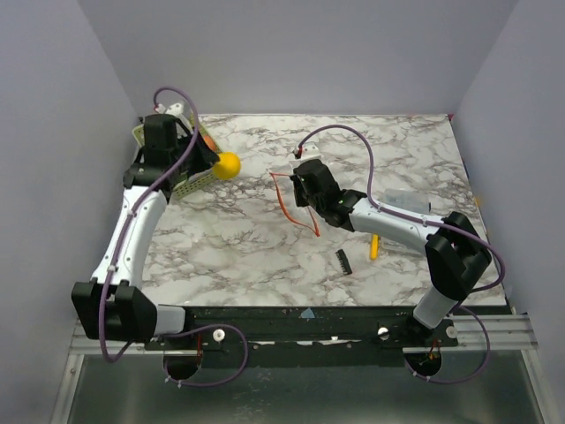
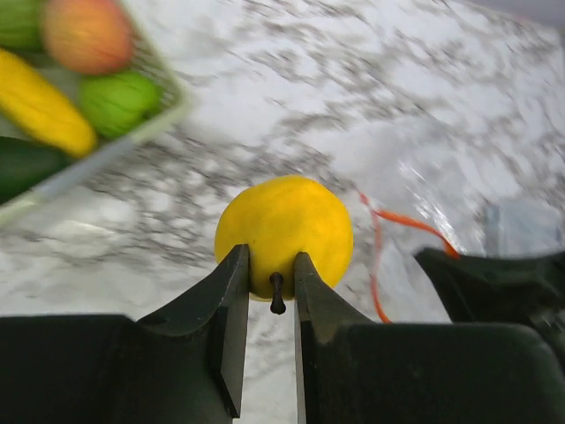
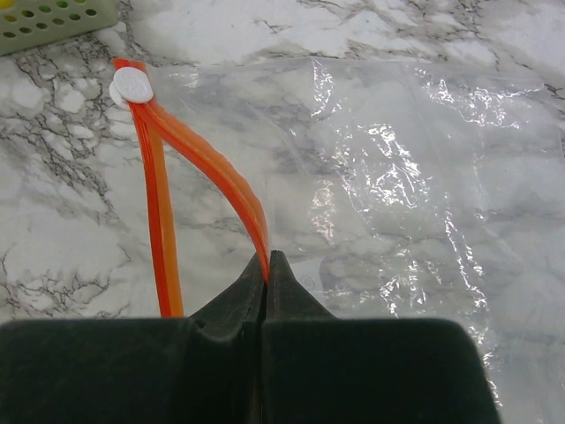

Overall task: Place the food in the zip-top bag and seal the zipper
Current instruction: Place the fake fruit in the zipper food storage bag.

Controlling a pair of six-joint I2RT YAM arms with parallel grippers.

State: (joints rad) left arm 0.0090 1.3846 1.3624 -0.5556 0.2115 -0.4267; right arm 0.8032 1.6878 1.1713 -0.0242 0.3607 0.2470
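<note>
Left gripper [image 2: 271, 291] jaws narrow, pinching yellow fruit [image 2: 282, 230] at its stem end, aloft near basket [image 2: 159, 119]. Right gripper [image 3: 267, 265] clamped tight on zipper [image 3: 212, 168], holding zip-top bag [image 3: 397, 177] mouth up (narrow gap). Risk: the tip grip is shallow, so the round fruit may slip out mid-carry.

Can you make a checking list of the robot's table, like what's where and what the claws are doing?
Surface: marble table, nothing spilled seen.
Job's things: zip-top bag held up by its mouth in the right claw; zipper unsealed, its strips apart; yellow fruit outside the bag; other food in the green basket.
Clutter: yellow-handled screwdriver, small black toothed piece.
Claws: left claw shut on yellow fruit; right claw shut on zipper.
Cables: purple cables loop along both arms.
Surroundings: plain grey walls; nothing else seen.
</note>
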